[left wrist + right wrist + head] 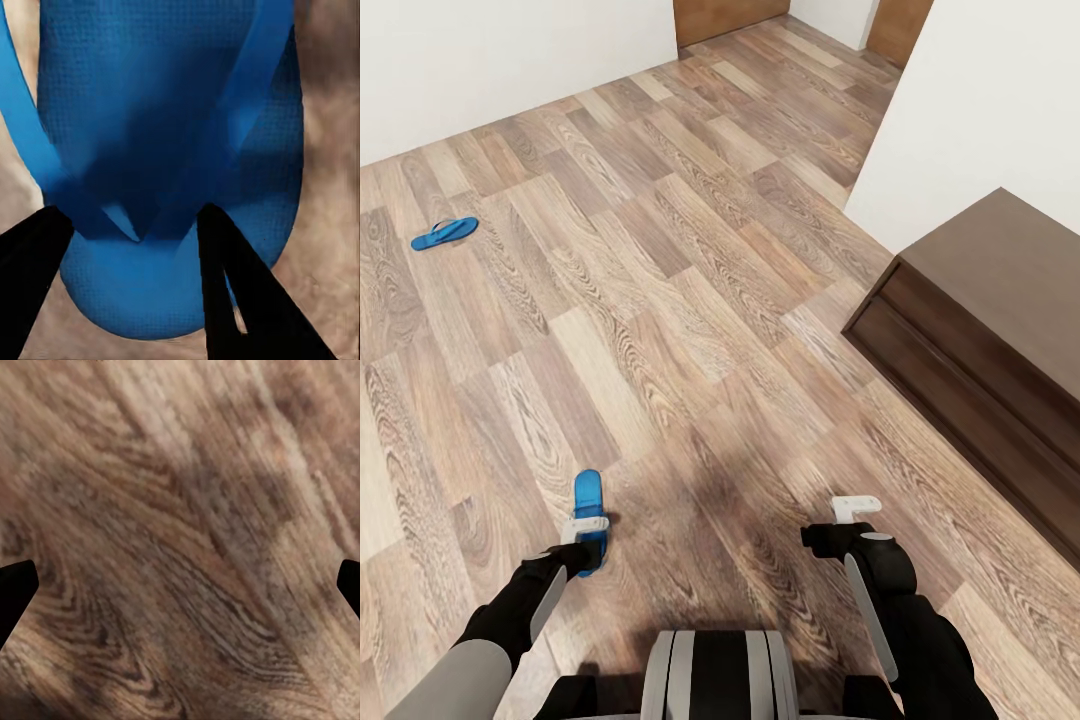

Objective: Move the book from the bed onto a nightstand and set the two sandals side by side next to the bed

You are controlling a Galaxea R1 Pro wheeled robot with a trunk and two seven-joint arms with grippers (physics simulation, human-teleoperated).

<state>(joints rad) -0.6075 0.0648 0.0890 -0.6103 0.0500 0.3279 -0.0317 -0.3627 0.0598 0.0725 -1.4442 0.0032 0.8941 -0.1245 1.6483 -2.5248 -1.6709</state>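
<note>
One sandal gripped, the other far off on the floor; book and bed out of sight.

Head view: the left gripper [586, 530] has its jaws closed around the near sandal [588, 495], which points away from them over the wood floor [690, 300]; the second sandal [444, 233] lies well apart, far ahead and to the left of those jaws. The right gripper [856, 510] hangs with nothing between its jaws, a dark wooden cabinet [1000, 330] ahead to its right. By this, neither sandal is placed and the book is still to do. Left wrist view: the jaws pinch the strap junction and the sole. Right wrist view: the jaws stand wide apart, holding nothing above bare floor.
</note>
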